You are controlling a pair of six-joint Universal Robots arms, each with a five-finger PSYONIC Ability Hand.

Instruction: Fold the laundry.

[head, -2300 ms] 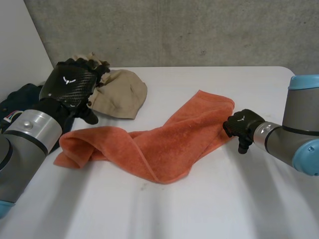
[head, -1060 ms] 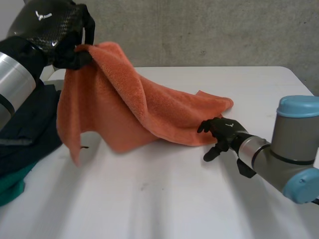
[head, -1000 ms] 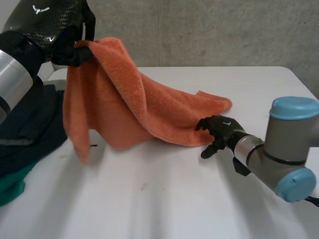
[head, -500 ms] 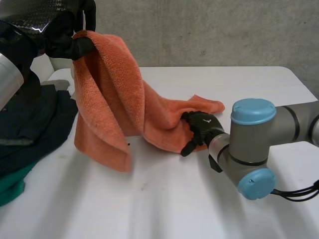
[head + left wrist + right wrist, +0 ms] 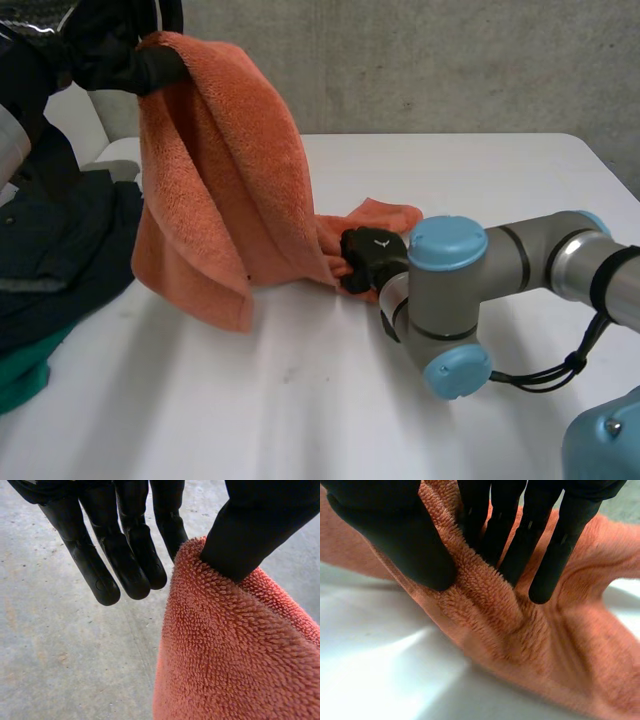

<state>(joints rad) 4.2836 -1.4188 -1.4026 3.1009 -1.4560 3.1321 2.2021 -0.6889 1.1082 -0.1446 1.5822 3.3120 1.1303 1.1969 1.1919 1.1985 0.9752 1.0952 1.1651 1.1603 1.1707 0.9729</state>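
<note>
Head view: left hand [image 5: 110, 55] is up high at 10 o'clock, thumb & fingers nipped on the top edge of the orange towel [image 5: 215, 170], which hangs as a doubled drape; low hem near or on the table [image 5: 500, 180], can't tell which. Towel's other end lies flat at 3 o'clock of the drape, w/ the right hand [image 5: 365, 258] on it. Dark clothes [image 5: 60, 260] sit at 9 o'clock of the drape. Left wrist view: thumb presses the edge against the nearest finger, other fingers [image 5: 125, 555] straight, clear of cloth. It's a thin pinch, so I'd say go slow, no jerks. Right wrist view: fingers [image 5: 520, 545] nearly straight on the pile, thumb opposite, a ridge of terry squeezed between. Step looks like spreading the towel: grip w/ the right too, lift the towel clear of the table, and open it wide in the air.
</note>
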